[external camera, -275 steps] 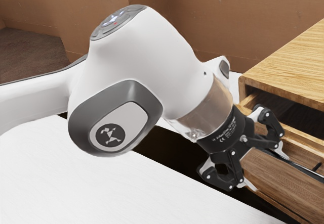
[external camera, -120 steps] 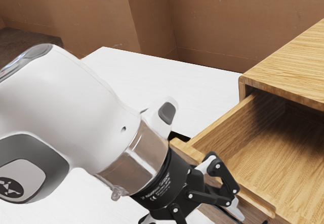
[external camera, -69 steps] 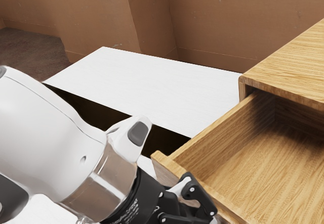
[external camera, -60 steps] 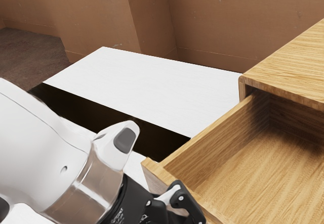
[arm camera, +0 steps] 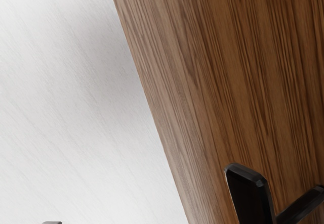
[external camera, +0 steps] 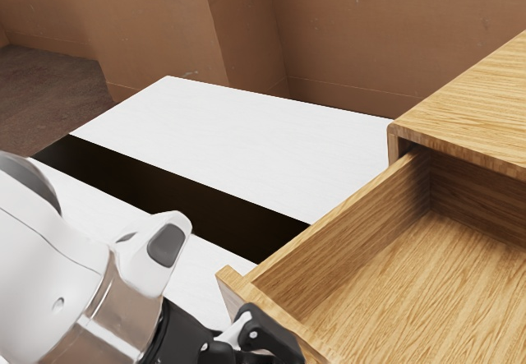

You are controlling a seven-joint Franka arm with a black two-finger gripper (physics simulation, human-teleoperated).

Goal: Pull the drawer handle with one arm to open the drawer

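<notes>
At four o'clock in the exterior view, the drawer [external camera: 345, 234] stands far out of its oak cabinet [external camera: 468, 117], above the white counter [external camera: 238, 142]. My pincer [external camera: 255, 343] sits at six o'clock, just beside the drawer's front corner; I cannot tell whether it is clamped. The wrist view shows the black handle [arm camera: 246, 193] on the drawer front.

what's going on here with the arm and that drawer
A white Franka arm is handling a wooden drawer at a white table. Its black gripper sits at the drawer's front, by the black handle. The drawer stands well out of its cabinet, with bare wood inside.
</notes>
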